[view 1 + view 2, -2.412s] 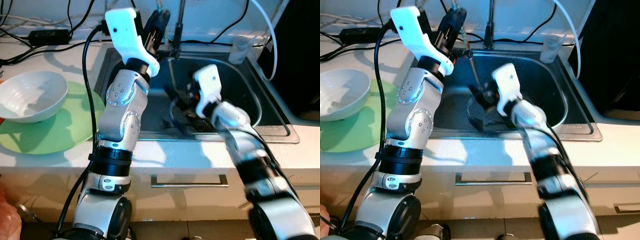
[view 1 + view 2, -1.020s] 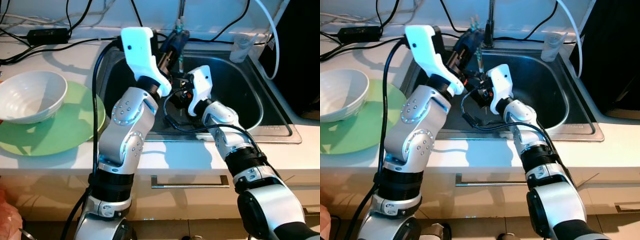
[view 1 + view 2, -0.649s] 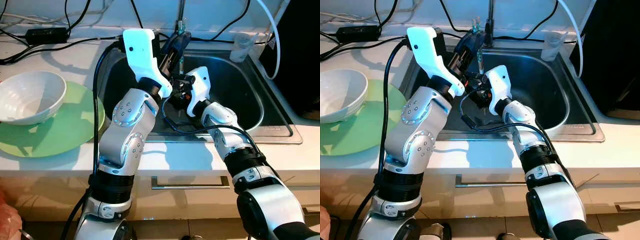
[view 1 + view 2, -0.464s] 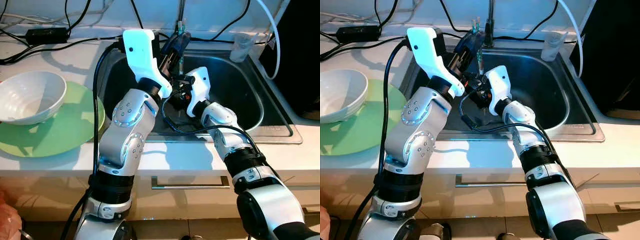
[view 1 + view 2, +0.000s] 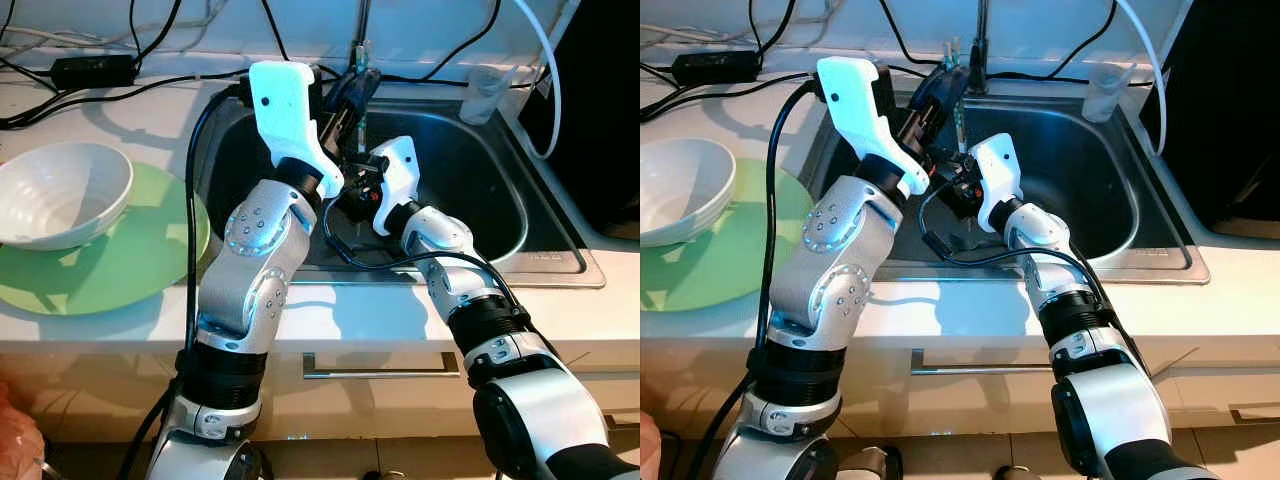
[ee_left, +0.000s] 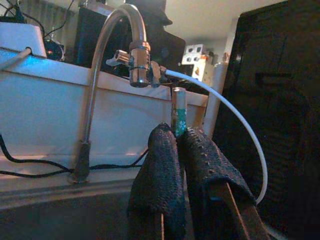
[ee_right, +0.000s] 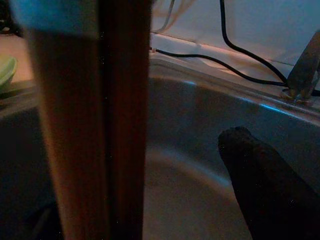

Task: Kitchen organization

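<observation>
A pair of brown chopsticks (image 6: pixel 179 114) with teal patterned tops stands upright over the steel sink (image 5: pixel 470 190). My left gripper (image 6: pixel 179 137) is shut on them near their upper end, seen from the head at the sink's back left (image 5: pixel 943 88). Lower down, my right gripper (image 5: pixel 948 180) is open beside the sticks. In the right wrist view the chopsticks (image 7: pixel 95 125) run close past the camera, and one black finger (image 7: pixel 255 180) stands apart from them. The other right finger is hidden.
A white bowl (image 5: pixel 60 190) rests on a green plate (image 5: pixel 130 260) on the counter to the left. A curved faucet (image 6: pixel 107 75) with a white hose rises behind the sink. A clear plastic cup (image 5: pixel 485 95) sits at the back right, a black appliance (image 5: pixel 600 100) beyond it. Cables run along the wall.
Over 2.4 s my left gripper carried the chopsticks rightward over the sink and my right gripper sank slightly. In the last half second almost nothing moved.
</observation>
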Motion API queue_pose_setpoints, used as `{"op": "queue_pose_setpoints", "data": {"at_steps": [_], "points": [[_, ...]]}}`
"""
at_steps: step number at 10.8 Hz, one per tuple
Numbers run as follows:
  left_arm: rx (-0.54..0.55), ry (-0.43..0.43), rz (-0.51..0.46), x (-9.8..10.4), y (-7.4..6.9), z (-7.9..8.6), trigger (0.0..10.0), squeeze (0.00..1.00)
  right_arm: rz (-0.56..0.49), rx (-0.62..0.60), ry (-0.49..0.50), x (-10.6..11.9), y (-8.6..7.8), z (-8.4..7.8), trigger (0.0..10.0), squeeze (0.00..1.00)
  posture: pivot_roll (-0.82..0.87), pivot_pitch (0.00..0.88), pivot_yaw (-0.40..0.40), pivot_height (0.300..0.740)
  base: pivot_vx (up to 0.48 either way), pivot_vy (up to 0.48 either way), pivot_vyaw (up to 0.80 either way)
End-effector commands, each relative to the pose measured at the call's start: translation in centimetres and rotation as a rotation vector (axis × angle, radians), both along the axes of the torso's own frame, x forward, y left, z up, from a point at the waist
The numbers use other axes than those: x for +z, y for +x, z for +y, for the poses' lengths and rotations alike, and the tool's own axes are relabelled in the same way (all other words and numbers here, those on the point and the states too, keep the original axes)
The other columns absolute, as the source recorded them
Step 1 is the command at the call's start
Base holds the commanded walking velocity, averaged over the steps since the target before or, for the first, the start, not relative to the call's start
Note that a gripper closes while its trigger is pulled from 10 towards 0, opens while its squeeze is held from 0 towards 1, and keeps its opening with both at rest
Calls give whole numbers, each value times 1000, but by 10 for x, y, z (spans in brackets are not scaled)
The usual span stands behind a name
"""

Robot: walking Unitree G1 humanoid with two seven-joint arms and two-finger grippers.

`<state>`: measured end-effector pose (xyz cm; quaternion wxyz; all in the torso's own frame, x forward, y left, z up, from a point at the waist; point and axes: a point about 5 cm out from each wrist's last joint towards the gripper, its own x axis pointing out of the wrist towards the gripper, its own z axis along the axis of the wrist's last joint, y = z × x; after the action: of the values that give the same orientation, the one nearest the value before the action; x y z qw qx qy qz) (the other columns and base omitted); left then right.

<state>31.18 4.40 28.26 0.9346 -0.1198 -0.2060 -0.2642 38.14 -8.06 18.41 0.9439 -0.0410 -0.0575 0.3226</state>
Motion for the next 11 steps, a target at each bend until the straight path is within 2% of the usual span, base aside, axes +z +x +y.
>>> {"op": "queue_pose_setpoints", "data": {"at_steps": [1,2,3,9,11], "points": [[6,26,8,-6,-1,1,10000,0,-35,-36,37,13,5,-7,0,0,9,106,-23,740,0,0,0],[7,36,1,-6,-1,0,10000,0,-35,-38,37,13,5,-7,0,0,9,105,-22,740,0,0,0],[7,37,2,-6,-1,0,10000,1000,-33,-39,38,12,5,-7,0,0,9,106,-22,740,0,0,0],[2,28,15,-10,-1,2,10000,1000,-24,-47,32,8,4,-9,0,0,12,108,-22,740,0,0,0],[14,52,34,-18,-1,14,10000,1000,-22,-51,28,7,5,-11,0,0,17,108,-24,740,0,0,0]]}}
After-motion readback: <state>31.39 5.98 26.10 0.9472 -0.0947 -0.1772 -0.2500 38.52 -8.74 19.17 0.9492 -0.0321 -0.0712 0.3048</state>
